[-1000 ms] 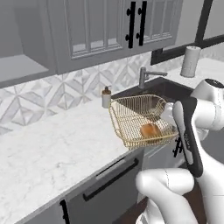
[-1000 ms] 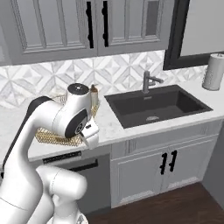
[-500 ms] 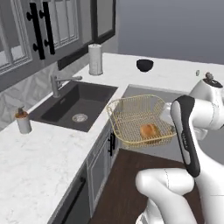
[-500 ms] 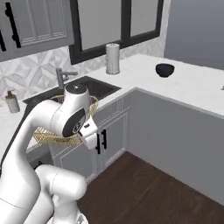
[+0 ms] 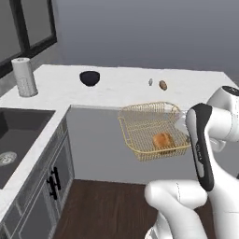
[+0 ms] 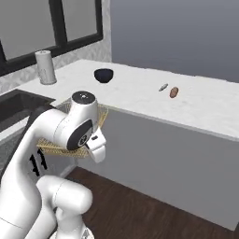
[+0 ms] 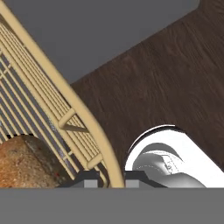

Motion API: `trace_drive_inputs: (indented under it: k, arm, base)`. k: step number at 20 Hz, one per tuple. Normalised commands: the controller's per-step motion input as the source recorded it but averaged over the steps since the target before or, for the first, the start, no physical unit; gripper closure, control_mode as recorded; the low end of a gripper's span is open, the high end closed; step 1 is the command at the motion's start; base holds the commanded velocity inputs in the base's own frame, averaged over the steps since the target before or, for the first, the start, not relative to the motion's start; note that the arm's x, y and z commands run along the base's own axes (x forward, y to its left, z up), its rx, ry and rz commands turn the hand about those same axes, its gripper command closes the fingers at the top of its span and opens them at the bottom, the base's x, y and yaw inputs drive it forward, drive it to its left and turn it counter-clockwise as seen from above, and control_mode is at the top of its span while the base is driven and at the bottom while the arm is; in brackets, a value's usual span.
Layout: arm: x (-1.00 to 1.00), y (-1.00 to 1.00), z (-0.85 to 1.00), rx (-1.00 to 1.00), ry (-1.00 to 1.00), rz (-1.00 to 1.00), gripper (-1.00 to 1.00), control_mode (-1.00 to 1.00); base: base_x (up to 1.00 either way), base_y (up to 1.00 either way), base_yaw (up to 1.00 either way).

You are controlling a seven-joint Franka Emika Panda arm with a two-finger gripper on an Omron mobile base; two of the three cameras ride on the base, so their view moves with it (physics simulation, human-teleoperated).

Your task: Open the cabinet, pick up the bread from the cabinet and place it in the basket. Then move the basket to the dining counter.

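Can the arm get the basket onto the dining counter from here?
Probably yes. The pincer is shut on the rim of the basket, which hangs in the air with the bread inside, just in front of the dining counter. The near counter edge looks bare; the black bowl sits off to the side.

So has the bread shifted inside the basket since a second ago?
No. The bread sits in the same near corner of the basket, beside the gripper.

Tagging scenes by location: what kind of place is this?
A simulated kitchen, most likely: a dark sink set in a marble worktop, a paper towel roll by a window, grey cabinet doors below.
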Motion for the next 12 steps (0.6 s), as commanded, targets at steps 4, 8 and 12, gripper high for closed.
trace_drive_inputs:
  k: [4, 8, 12]
  arm:
    - [0.0, 0.0, 0.0, 0.0, 0.0, 0.0, 1.0, 1.0]
    - [0.0, 0.0, 0.0, 0.0, 0.0, 0.0, 1.0, 1.0]
    - [0.0, 0.0, 0.0, 0.0, 0.0, 0.0, 1.0, 1.0]
  base:
    - [0.74, -1.0, -0.42]
    - [0.99, -0.95, -0.4]
    - [0.95, -0.56, -0.32]
